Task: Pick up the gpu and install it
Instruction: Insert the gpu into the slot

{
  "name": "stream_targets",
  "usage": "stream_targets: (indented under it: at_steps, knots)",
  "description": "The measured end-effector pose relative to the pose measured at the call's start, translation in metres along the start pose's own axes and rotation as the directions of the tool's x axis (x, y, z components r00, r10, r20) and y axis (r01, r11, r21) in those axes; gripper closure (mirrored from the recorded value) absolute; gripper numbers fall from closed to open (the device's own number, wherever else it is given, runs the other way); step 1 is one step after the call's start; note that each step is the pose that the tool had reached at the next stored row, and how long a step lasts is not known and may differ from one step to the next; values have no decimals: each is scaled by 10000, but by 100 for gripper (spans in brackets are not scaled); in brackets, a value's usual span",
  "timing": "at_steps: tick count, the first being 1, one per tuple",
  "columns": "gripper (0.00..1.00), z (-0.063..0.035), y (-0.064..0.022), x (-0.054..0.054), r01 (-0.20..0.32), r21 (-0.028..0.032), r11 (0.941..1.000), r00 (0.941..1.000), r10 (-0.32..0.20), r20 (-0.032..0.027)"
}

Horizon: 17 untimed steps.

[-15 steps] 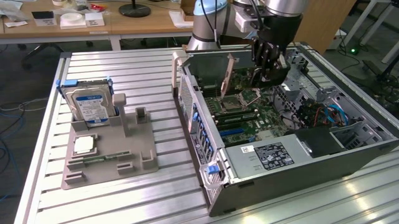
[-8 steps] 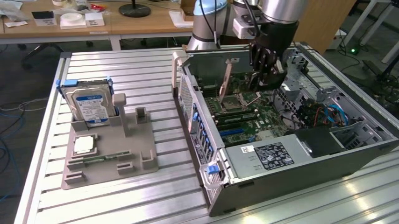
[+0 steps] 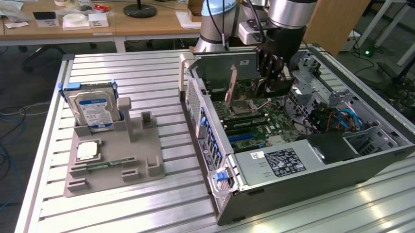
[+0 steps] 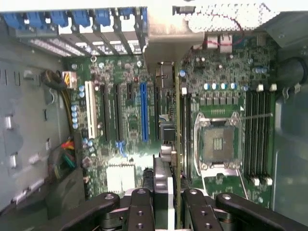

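Closest to your wrist camera, the black two-fingered gripper point(image 4: 166, 195) is clamped on the gpu point(image 4: 162, 171). The gpu is a thin green circuit card with a black fan shroud, held edge-on over the green motherboard point(image 4: 127, 122). In the exterior view's upper right, it hangs inside the open grey computer case point(image 3: 311, 187).

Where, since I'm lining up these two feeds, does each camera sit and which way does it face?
Exterior view: set apart and raised, looking down at a slant on the slatted table and open computer case; the arm and hand show, down inside the case.
Wrist view: on the wrist, looking past the hand straight onto the motherboard; its black fingers show, closed on the gpu.
Shared: the hand, the motherboard and the case.
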<state>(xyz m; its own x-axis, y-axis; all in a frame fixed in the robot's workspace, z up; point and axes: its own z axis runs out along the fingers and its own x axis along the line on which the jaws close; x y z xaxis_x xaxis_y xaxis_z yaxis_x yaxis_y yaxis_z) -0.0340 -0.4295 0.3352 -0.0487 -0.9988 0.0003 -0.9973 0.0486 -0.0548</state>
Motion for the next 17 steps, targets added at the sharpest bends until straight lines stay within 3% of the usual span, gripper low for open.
stream_targets:
  at_steps: [3, 7, 12, 17]
  knots:
    - [72, 26, 32, 1, 1, -21, 10000, 10000, -1, -17]
    - [72, 76, 45, 1, 10, 93, 10000, 10000, -10, -13]
    - [72, 157, 64, 8, -161, 94, 9998, 9999, 161, -23]
    - [72, 181, 61, 117, -285, 94, 9996, 9996, 285, -29]
